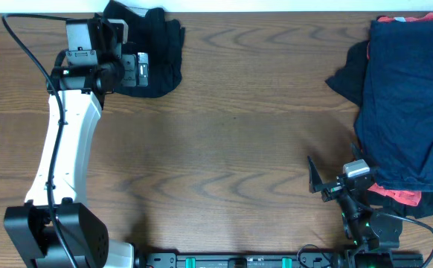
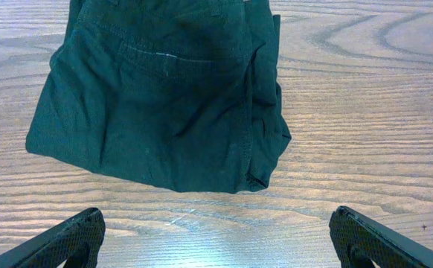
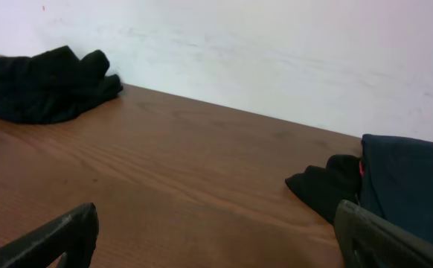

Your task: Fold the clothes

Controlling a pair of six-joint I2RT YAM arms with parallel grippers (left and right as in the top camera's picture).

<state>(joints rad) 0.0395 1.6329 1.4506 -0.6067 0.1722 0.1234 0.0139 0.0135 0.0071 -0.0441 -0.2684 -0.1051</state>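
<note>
The black shorts [image 1: 155, 46] lie folded at the far left of the table; they fill the upper part of the left wrist view [image 2: 164, 97] and show far off in the right wrist view [image 3: 42, 82]. My left gripper [image 2: 216, 238] is open and empty, hovering just off the shorts' edge; overhead it is at the shorts' left side [image 1: 131, 71]. A pile of navy-blue pieces [image 1: 410, 97] lies at the right, with a black piece [image 1: 348, 74] sticking out on its left and a red piece [image 1: 399, 195] under its near edge. My right gripper [image 3: 216, 238] is open and empty near that pile [image 1: 332, 182].
The wooden table [image 1: 231, 149] runs between the two heaps. A white wall [image 3: 276, 52] stands behind the table's far edge. The left arm's white link [image 1: 64, 149] stretches over the left side of the table.
</note>
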